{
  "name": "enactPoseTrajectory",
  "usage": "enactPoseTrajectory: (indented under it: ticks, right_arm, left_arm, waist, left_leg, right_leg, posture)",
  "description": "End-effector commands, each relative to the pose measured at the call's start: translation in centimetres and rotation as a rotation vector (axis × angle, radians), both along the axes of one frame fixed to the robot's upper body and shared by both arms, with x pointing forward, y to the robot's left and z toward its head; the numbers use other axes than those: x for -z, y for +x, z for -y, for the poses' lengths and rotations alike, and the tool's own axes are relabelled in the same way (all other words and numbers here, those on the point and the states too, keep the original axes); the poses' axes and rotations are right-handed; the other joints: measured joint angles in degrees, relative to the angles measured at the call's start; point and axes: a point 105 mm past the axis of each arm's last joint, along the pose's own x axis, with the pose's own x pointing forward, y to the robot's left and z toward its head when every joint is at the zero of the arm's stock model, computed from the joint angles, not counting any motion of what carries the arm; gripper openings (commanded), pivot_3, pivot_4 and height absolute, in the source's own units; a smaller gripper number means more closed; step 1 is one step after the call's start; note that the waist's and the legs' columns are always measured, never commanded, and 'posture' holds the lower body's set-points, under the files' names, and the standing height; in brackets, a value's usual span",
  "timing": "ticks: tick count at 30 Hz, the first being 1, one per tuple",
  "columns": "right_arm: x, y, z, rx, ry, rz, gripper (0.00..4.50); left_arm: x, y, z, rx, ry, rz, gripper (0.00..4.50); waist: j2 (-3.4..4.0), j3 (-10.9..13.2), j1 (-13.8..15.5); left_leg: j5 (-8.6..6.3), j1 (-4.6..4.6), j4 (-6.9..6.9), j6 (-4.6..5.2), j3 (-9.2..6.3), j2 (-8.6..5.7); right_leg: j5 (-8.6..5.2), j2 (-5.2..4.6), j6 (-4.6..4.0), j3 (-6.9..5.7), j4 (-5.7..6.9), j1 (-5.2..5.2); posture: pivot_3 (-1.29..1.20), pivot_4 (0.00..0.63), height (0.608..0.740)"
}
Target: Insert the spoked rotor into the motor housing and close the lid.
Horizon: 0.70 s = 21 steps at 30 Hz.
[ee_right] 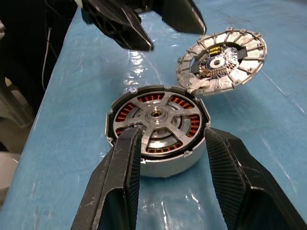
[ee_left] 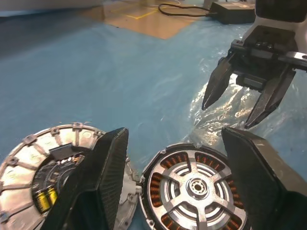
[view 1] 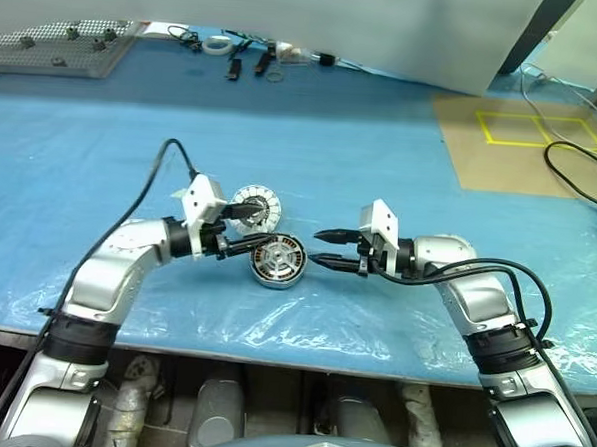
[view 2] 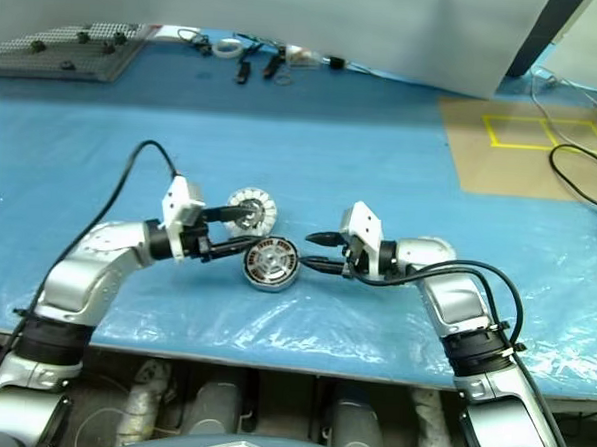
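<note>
1. My two grippers, left (view 1: pixel 246 228) and right (view 1: pixel 329 249), have black fingers on white-and-silver arms.
2. The motor housing (ee_right: pixel 157 128) is silver, ringed with copper-brown windings.
3. The spoked rotor (ee_right: pixel 157 119) seated in it looks silver-grey here, with a small dark hub.
4. The lid (ee_right: pixel 221 58) shows pale grey-white radial segments around a dark centre with yellow specks.
5. The table cover (view 1: pixel 382 168) is blue, with a tan patch (view 1: pixel 528 145) marked by a yellow square outline.

L tool (ee_left: pixel 175 184) fingers (ee_left: pixel 96 187) apart, straddling motor housing (ee_left: pixel 192 191) on blue counter (ee_left: pixel 96 86). Spoked rotor (ee_left: pixel 194 184) seated inside, copper windings round it. Lid (ee_left: pixel 43 163) tilted, touching housing edge, partly behind one finger. R tool (ee_left: pixel 230 110) opposite, fingers apart, tips nearly level. Cable (ee_left: pixel 187 9) far back.
</note>
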Motion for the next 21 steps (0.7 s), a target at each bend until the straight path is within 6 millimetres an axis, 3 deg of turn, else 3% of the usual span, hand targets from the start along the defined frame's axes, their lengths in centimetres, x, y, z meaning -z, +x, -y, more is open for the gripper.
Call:
enactPoseTrajectory:
  ticks: [1, 7, 16, 21]
  right_arm:
    - [-1.3, 0.0, 0.5, 0.021, 0.022, 0.042, 2.18]
    - [-1.1, -0.3, 0.8, 0.048, 0.019, 0.04, 2.18]
    - [-0.7, -0.6, 1.1, 0.063, 0.013, 0.032, 2.18]
    - [-0.5, -0.8, 1.1, 0.062, 0.009, 0.024, 2.18]
  left_arm:
    - [0.3, 0.2, 0.6, 0.057, 0.014, 0.004, 2.02]
    - [2.3, 1.0, 1.5, 0.072, 0.055, 0.011, 0.05]
    - [3.2, 0.6, 2.9, 0.149, 0.027, 0.011, 0.05]
    - [3.8, -0.2, 2.6, 0.182, 0.039, -0.013, 0.05]
  waist:
    - [0.0, 0.0, -0.04]
    - [0.0, 0.0, 0.18]
    - [0.0, 0.0, 0.18]
    - [0.0, 0.0, 0.15]
  left_leg:
    - [0.0, -0.02, -0.01, 0.0, 0.0, 0.0]
    - [0.0, -0.07, -0.02, 0.0, 0.0, -0.01]
    - [0.0, -0.06, -0.01, 0.01, -0.01, -0.01]
    - [0.0, -0.05, -0.03, 0.01, -0.01, 0.0]
  right_leg:
    - [0.0, 0.01, 0.0, 0.0, 0.0, -0.03]
    - [0.01, -0.01, 0.01, -0.01, 0.0, -0.05]
    - [0.01, -0.03, 0.01, -0.03, 0.0, -0.03]
    - [0.0, -0.02, 0.01, -0.04, 0.01, -0.04]
  posture:
    - [0.0, 0.15, 0.74]
    - [0.0, 0.15, 0.74]
    - [0.0, 0.15, 0.74]
    - [0.0, 0.15, 0.74]
